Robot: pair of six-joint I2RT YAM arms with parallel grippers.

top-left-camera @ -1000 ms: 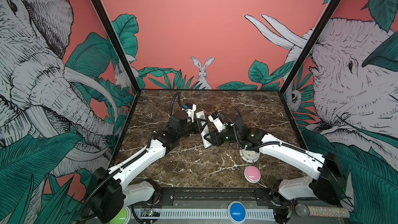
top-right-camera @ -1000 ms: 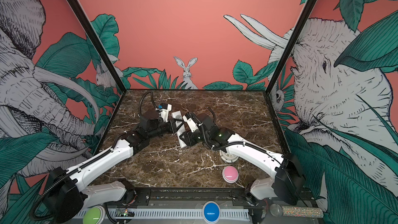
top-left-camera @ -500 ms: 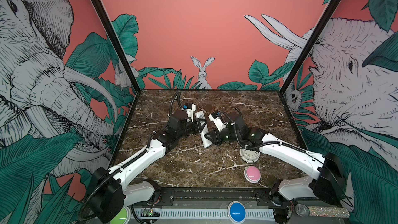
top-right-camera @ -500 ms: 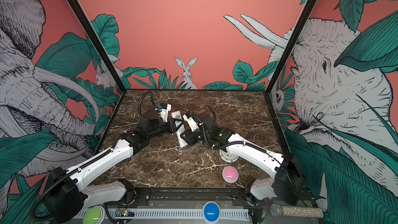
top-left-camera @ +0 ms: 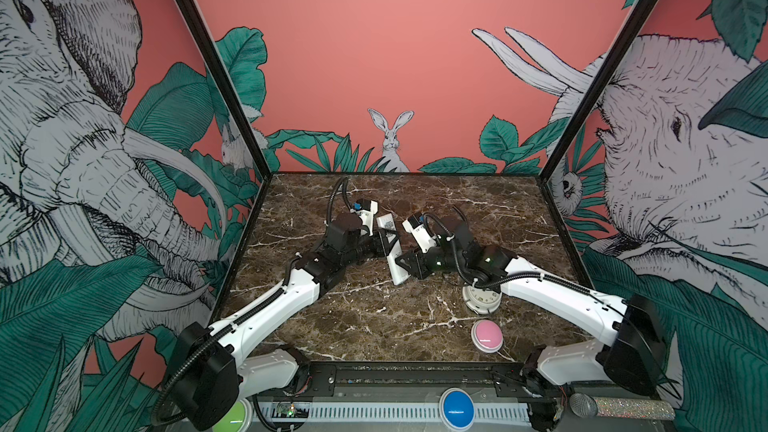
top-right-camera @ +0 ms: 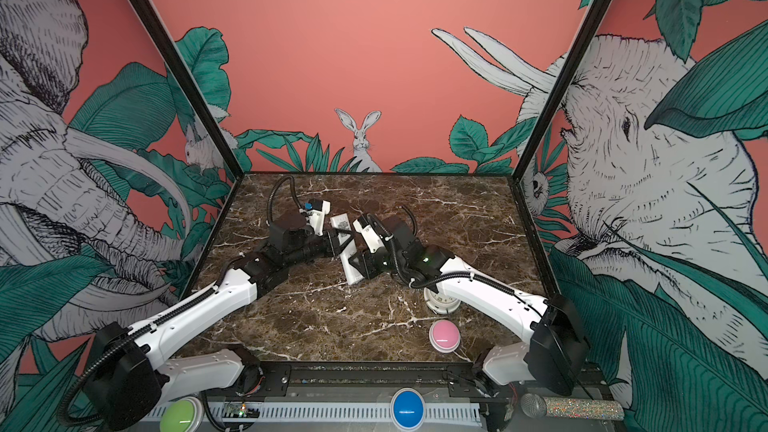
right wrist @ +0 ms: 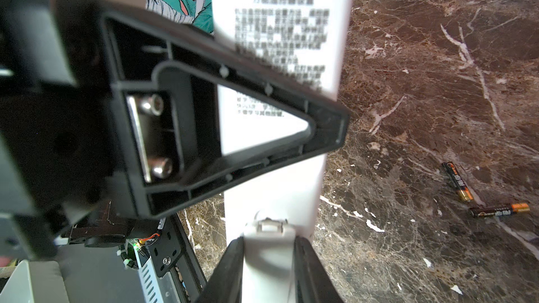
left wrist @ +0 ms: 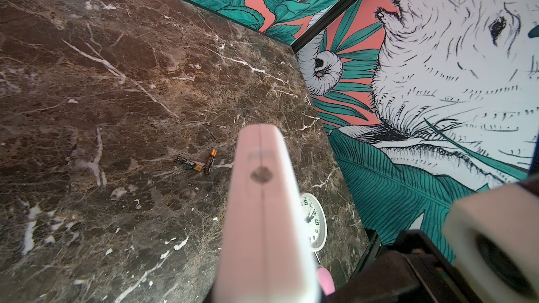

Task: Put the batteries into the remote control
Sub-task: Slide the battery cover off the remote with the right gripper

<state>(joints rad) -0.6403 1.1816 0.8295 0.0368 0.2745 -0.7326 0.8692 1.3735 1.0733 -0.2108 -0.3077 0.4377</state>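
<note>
Kim: Jaws of the right gripper (right wrist: 268, 243) have pinched in over the last sec and now sit narrow on the latch end of the remote control (right wrist: 274, 196). Arms otherwise barely shifted.

Lee: And the left gripper (top-left-camera: 390, 242)?

Kim: Clamped tight across the remote's mid-body, holding it up off the marble table (right wrist: 437, 53). Plain back w/ the printed sticker (right wrist: 283, 33) faces the right wrist cam.

Lee: So which step?

Kim: Getting the back open, I'd say. Its battery cover (right wrist: 268, 257) looks seated, tho that end is blurry, so not certain. No cells loaded yet: both batteries (right wrist: 456, 182) lie on the table, well apart from the remote, tips near each other in a loose V.

Lee: Next move?

Kim: Prob. right slides that cover along the body while left resists. It's smooth hard plastic w/ thin edges, so slip risk. Then a claw must be freed for the cells: small, round, glossy black w/ gold ends, apt to roll on polished stone.
</note>
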